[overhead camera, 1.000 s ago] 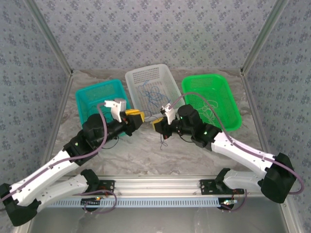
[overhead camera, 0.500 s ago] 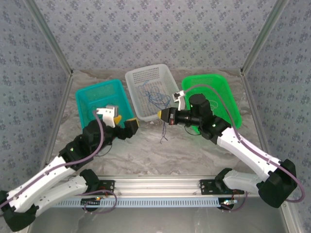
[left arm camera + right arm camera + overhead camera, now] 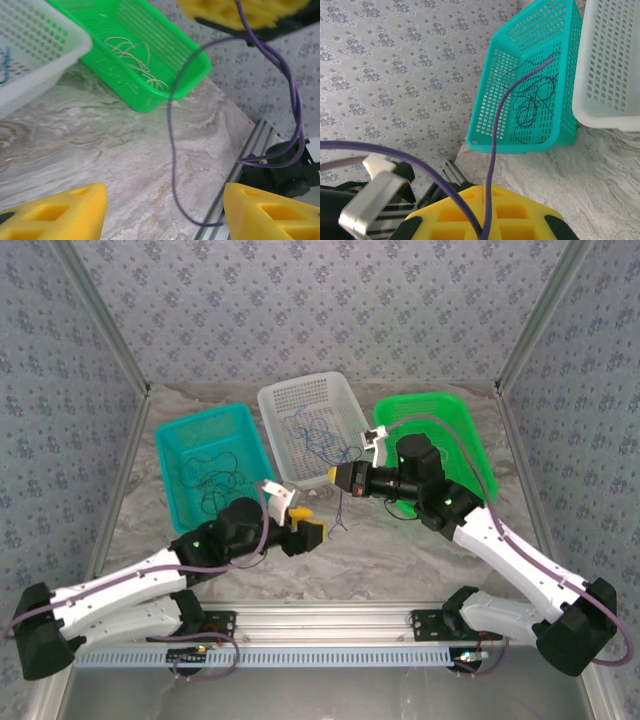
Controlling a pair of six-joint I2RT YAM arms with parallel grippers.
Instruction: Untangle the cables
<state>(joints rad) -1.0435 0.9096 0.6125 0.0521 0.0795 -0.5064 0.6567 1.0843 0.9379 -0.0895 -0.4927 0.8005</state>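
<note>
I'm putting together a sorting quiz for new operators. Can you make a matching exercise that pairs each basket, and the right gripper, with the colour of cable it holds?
Column one
1. teal basket
2. white basket
3. green basket
4. right gripper

Column two
A. thin purple cable
B. black cables
C. blue cables
D. pale cables

Pairs: 1-B, 2-C, 3-D, 4-A
</note>
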